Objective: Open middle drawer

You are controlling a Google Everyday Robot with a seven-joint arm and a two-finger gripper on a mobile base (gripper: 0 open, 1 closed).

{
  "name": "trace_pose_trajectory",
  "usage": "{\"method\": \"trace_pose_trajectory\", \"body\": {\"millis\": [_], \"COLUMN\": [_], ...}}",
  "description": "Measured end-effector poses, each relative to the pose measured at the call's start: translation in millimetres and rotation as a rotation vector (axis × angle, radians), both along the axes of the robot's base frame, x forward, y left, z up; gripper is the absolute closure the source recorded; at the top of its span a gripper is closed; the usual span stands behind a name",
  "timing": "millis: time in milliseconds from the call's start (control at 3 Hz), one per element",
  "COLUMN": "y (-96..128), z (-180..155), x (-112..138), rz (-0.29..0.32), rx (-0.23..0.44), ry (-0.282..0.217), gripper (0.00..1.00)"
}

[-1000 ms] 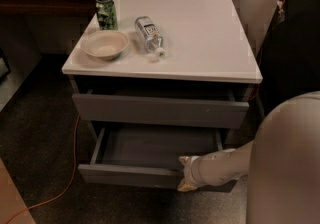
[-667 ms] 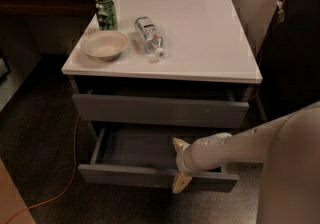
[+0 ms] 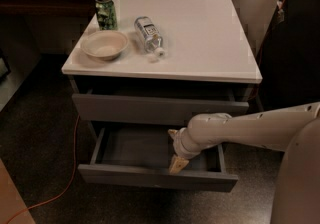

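Observation:
The middle drawer is the grey drawer pulled out below the cabinet's upper drawer front. Its flat grey front faces me and its grey inside shows and holds nothing. My gripper is at the end of the pale arm coming in from the right. It hangs over the drawer's right half, just behind the front panel. Its two tan fingers stand apart and hold nothing; the lower one is close to the front's top edge.
On the white cabinet top stand a green can and a pale bowl, and a clear bottle lies there. An orange cable runs over the dark floor at the left. My pale body fills the lower right.
My gripper has moved left from the right part of the drawer front to above the drawer's inside, and its fingers have closed a little. The drawer stays pulled out.

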State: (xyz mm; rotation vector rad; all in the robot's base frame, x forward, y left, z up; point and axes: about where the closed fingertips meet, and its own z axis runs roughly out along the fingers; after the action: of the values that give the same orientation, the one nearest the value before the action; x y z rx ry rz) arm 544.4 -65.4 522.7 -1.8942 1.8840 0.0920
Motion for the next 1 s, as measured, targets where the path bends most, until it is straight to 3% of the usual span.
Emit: {"method": "trace_pose_trajectory", "body": {"millis": [333, 1000], "y": [-4.7, -27.1], "z": [-3.8, -48.0], "x": [16.0, 30.7], "rz": [-0.009, -0.05], "rx": [0.038, 0.057], "ry": [0.015, 0.057], "gripper": [0.39, 0.86]}}
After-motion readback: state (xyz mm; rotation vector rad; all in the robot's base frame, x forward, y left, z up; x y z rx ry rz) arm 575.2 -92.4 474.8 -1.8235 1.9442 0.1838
